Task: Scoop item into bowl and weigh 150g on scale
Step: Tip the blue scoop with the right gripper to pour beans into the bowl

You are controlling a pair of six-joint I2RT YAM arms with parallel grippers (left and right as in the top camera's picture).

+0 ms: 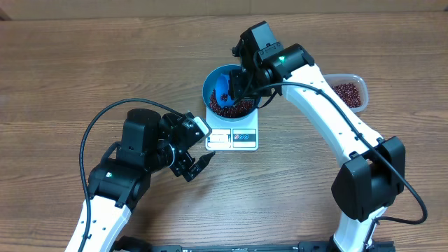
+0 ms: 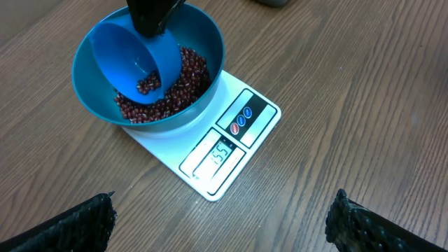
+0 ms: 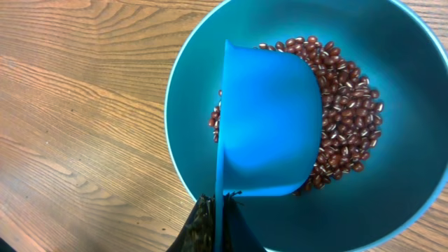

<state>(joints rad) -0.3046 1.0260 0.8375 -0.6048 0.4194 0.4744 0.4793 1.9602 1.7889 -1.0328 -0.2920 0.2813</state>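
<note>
Bowl (image 2: 204, 43), blue, is sitting on the scale (image 2: 260, 117) and holding the beans (image 2: 180, 85). Right gripper (image 3: 215, 220) is clamping the handle of a blue scoop (image 3: 269, 119), which is tipping inside the bowl with a few beans in it. Left gripper (image 2: 220, 222) is hovering beside the scale, fingers spread wide, carrying nothing.

Wooden table (image 1: 56, 77), seen from above and from two lower angles. The top is mid-brown, with darker grain lines running left to right and a matt finish with a slight sheen. Beyond the far edge lies a pale beige strip (image 1: 105, 5); whether it is wall or floor cannot be told. A dark bar (image 1: 231, 246) runs along the near edge. The light is soft and even, casting only faint shadows on the wood.
</note>
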